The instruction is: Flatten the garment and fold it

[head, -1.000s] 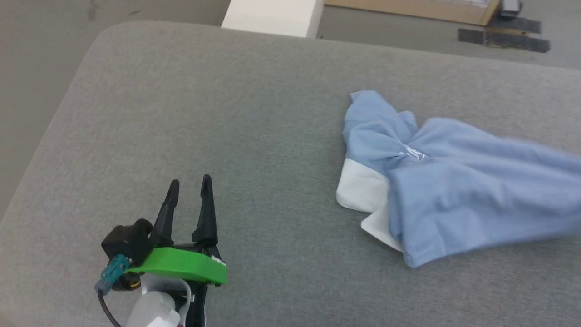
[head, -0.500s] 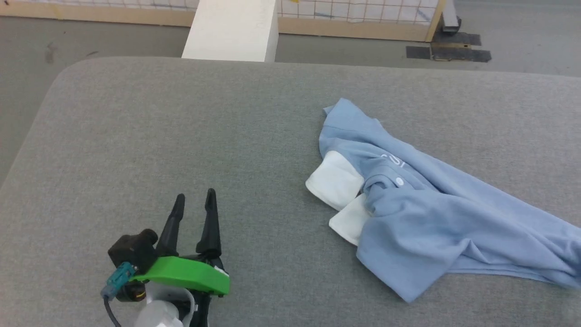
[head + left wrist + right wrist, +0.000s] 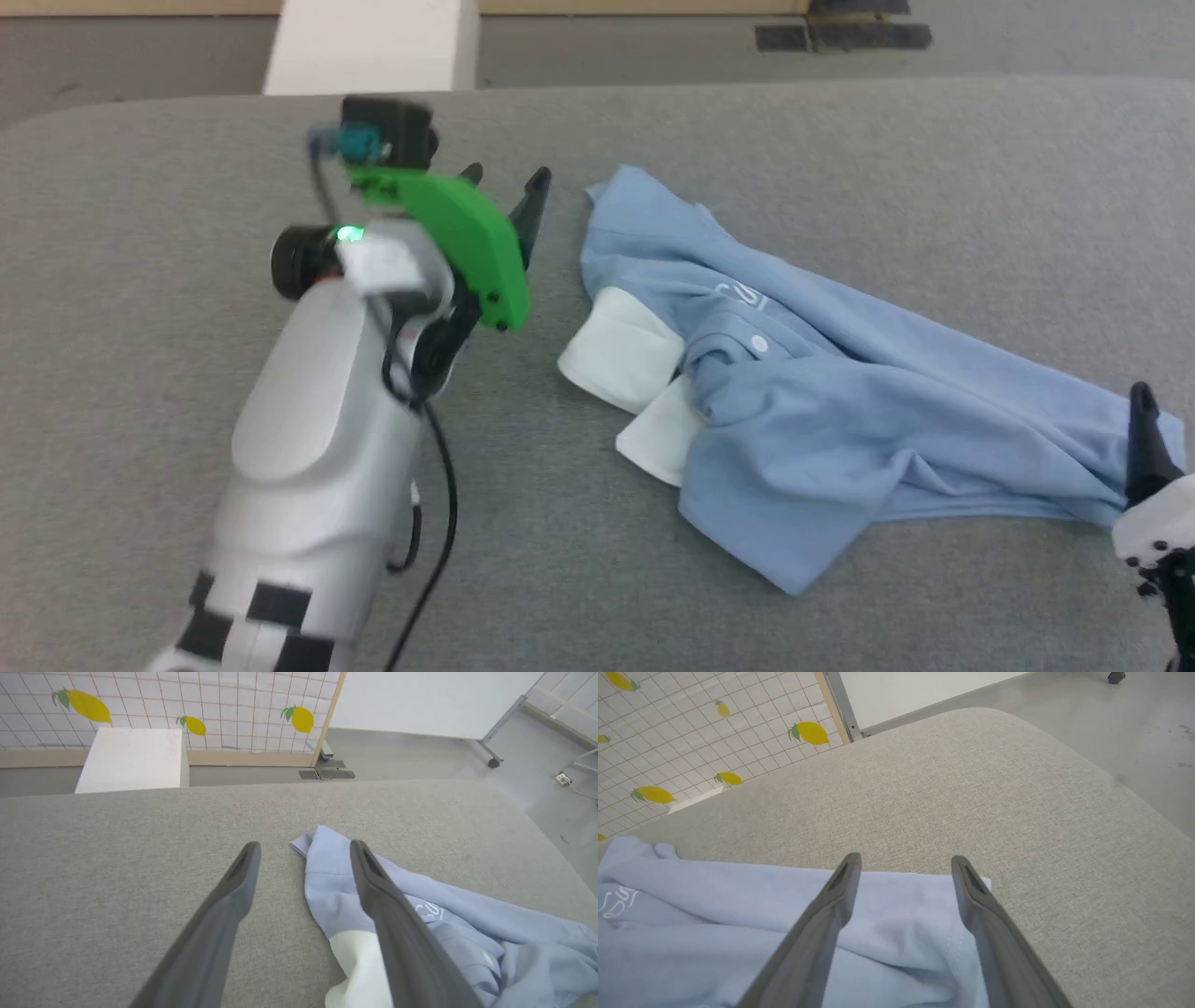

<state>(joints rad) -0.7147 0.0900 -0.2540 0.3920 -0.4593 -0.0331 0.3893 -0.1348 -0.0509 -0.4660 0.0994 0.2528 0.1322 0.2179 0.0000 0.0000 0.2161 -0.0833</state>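
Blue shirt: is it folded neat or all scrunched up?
Scrunched up: the shirt lies bunched and creased on the grey surface, white collar poking out.

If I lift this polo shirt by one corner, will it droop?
Likely droops: the polo shirt lies crumpled in soft folds. Probably light, as the cloth looks thin. Pushed, it may bunch on the grey fabric surface.

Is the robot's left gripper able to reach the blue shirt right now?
Probably yes. The left gripper is open and sits right beside one end of the shirt, and nothing lies between them on the grey cushion.
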